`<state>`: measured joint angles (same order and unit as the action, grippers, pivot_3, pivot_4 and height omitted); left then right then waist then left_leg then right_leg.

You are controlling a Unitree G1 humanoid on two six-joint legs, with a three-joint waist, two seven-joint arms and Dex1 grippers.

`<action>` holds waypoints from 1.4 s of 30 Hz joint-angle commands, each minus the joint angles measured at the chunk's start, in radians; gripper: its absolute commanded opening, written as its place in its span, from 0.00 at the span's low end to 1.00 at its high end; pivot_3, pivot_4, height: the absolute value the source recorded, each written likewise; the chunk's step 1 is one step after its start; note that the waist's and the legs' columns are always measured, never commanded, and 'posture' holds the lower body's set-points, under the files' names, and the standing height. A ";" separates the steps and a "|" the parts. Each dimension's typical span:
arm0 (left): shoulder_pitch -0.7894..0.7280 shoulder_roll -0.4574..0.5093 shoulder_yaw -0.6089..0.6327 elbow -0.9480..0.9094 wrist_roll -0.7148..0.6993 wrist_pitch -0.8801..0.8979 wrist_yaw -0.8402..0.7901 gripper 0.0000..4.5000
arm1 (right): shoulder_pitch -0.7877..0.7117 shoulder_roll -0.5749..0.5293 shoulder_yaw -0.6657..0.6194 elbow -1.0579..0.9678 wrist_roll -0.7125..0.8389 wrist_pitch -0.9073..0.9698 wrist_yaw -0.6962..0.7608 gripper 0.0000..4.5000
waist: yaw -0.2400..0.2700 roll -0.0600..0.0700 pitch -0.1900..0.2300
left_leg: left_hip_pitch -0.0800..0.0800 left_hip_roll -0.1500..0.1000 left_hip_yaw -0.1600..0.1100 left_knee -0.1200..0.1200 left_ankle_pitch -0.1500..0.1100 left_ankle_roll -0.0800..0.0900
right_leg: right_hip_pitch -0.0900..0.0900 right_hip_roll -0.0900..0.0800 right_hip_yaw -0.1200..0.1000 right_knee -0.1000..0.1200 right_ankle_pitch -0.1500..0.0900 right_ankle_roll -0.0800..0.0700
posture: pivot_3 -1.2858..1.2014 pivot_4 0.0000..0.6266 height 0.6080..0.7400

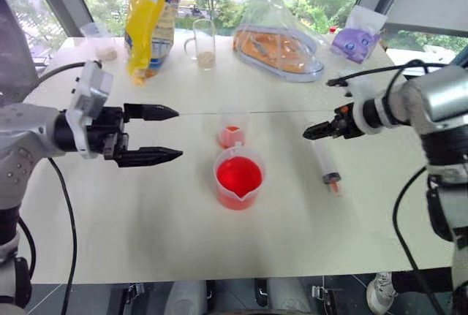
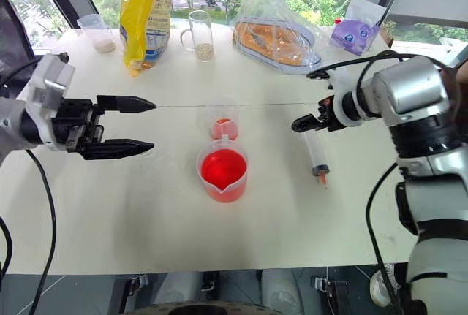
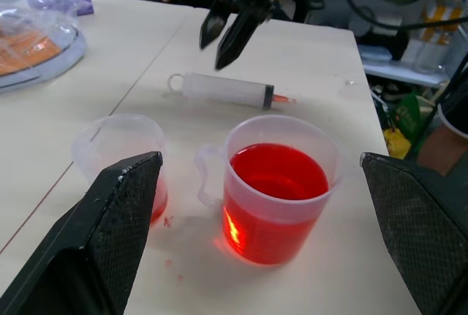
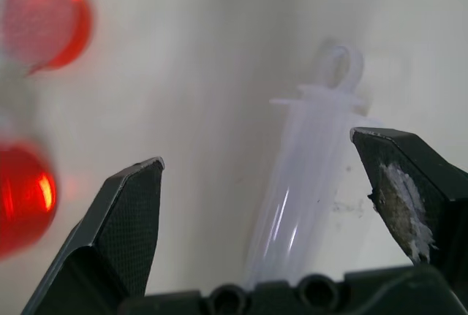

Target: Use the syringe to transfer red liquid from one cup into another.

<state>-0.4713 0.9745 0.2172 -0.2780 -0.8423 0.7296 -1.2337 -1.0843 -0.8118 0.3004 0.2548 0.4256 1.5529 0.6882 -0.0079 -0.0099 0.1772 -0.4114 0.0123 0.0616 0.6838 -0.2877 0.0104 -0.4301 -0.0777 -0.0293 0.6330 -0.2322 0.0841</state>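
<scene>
The syringe (image 1: 324, 161) lies flat on the white table, its orange tip (image 1: 333, 181) toward the near edge. My right gripper (image 1: 308, 133) hovers open just over its plunger end; in the right wrist view the barrel (image 4: 311, 183) lies between the spread fingers (image 4: 121, 231), untouched. The wide spouted cup (image 1: 238, 178) stands at the table's middle, about half full of red liquid (image 3: 278, 176). Just behind it is the small narrow cup (image 1: 232, 131) with a little red at the bottom. My left gripper (image 1: 179, 134) is held open and empty to the left of both cups, pointing at them.
Along the far edge stand a yellow bag (image 1: 150, 15), a handled glass mug (image 1: 204, 42), a clear bagged container with orange contents (image 1: 281, 50), a purple pouch (image 1: 356, 41) and a small clear cup (image 1: 103, 43). A seam (image 1: 197, 114) crosses the table behind the cups.
</scene>
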 commanded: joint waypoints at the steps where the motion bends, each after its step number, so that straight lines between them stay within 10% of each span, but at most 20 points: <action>1: 0.013 -0.004 0.037 -0.039 -0.018 -0.008 0.020 1.00 | -0.046 0.016 0.027 0.064 -0.039 0.021 -0.025 1.00 | -0.001 0.000 0.000 | 0.000 0.000 0.000 0.000 0.000 0.001 | 0.000 0.000 0.000 0.000 0.000 0.000 | 0.52 0.24 1.00; 19: 0.074 -0.006 0.089 -0.106 -0.063 0.001 0.107 1.00 | -0.082 0.178 0.069 0.364 -0.134 -0.073 -0.040 1.00 | -0.008 0.000 0.000 | 0.001 0.000 0.000 0.000 -0.001 0.001 | 0.001 0.000 0.000 0.000 0.001 0.002 | 0.52 0.24 1.00; 27: 0.070 -0.001 0.088 -0.099 -0.055 -0.008 0.107 1.00 | -0.041 0.171 0.076 0.288 -0.133 -0.042 -0.022 0.32 | -0.011 0.000 0.000 | 0.001 0.000 0.000 0.000 -0.001 0.001 | 0.001 0.000 0.000 0.000 0.001 0.002 | 0.52 0.24 1.00; 42: -0.086 -0.040 0.055 0.058 -0.041 -0.023 0.113 1.00 | 0.166 0.159 -0.476 -0.422 0.088 -0.558 0.048 0.32 | -0.003 -0.001 0.000 | 0.001 0.001 -0.001 -0.001 -0.001 0.001 | 0.001 0.001 -0.002 -0.001 0.001 0.003 | 0.52 0.24 1.00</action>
<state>-0.5234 0.9416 0.2581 -0.2436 -0.8804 0.7247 -1.1278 -0.9300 -0.6743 -0.1030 -0.0914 0.4519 1.0564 0.7191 -0.0110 -0.0107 0.1767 -0.4100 0.0133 0.0600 0.6832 -0.2883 0.0112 -0.4280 -0.0765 -0.0313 0.6323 -0.2311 0.0874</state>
